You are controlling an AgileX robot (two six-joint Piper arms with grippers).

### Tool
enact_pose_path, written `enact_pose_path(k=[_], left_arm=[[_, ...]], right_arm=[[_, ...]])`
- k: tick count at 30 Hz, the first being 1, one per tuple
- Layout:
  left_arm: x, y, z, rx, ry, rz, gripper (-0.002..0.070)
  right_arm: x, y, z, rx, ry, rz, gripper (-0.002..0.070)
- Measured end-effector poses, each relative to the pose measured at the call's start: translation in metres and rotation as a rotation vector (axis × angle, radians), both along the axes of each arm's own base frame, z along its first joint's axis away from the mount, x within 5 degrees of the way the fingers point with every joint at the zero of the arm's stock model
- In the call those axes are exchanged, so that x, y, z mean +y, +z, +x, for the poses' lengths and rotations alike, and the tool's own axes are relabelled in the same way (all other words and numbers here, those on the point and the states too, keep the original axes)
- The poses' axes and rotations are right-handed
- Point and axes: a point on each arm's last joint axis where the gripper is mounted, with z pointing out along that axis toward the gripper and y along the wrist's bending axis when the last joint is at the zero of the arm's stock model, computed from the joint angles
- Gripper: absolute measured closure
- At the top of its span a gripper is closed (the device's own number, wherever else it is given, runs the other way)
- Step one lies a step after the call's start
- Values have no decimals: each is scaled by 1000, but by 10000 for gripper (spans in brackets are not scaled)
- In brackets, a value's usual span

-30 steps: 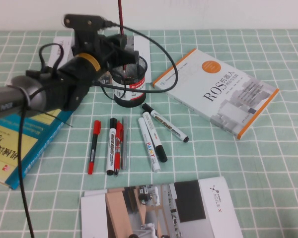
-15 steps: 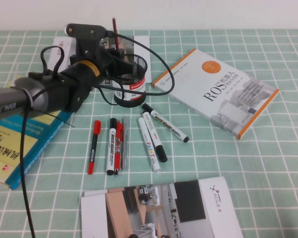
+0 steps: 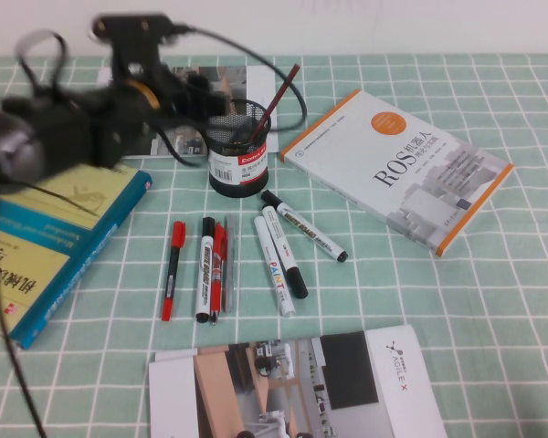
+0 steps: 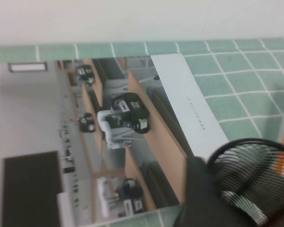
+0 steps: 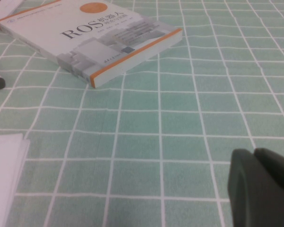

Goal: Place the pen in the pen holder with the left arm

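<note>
The thin maroon pen (image 3: 276, 99) stands in the black wire-mesh pen holder (image 3: 238, 146), leaning to the right with its top above the rim. My left gripper (image 3: 201, 96) is just left of the holder, above its rim, open and holding nothing. In the left wrist view one dark finger (image 4: 201, 189) shows beside the holder's mesh rim (image 4: 255, 179). My right gripper (image 5: 258, 163) is shut and empty, low over the green checked cloth; it is out of the high view.
Several markers and pens (image 3: 215, 265) lie in a row in front of the holder. A white ROS book (image 3: 397, 169) lies to the right and a blue book (image 3: 46, 246) to the left. One brochure (image 3: 292, 388) is at the front edge, another (image 4: 109, 127) lies behind the holder.
The pen has dropped from my left gripper into the holder and now leans right. My left arm has pulled back to the left, away from the holder.
</note>
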Motion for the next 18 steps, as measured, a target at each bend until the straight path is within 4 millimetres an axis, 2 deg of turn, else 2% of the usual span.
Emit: enact_pose_path(k=[1, 3, 4, 6, 8, 12, 18], left_arm=[[3, 15, -7, -3, -1, 11, 387], [8, 33, -19, 2, -2, 29, 531], [12, 44, -28, -3, -2, 34, 582], [21, 64, -48, -25, -1, 30, 636], [29, 79, -69, -53, -2, 25, 657], [52, 104, -126, -117, -3, 7, 671], [88, 96, -215, -169, -2, -13, 675]], right_arm=[[0, 0, 0, 0, 0, 0, 696], [0, 0, 0, 0, 0, 0, 696], [0, 0, 0, 0, 0, 0, 696], [0, 0, 0, 0, 0, 0, 696], [0, 0, 0, 0, 0, 0, 696], [0, 0, 0, 0, 0, 0, 696], [0, 0, 0, 0, 0, 0, 696]])
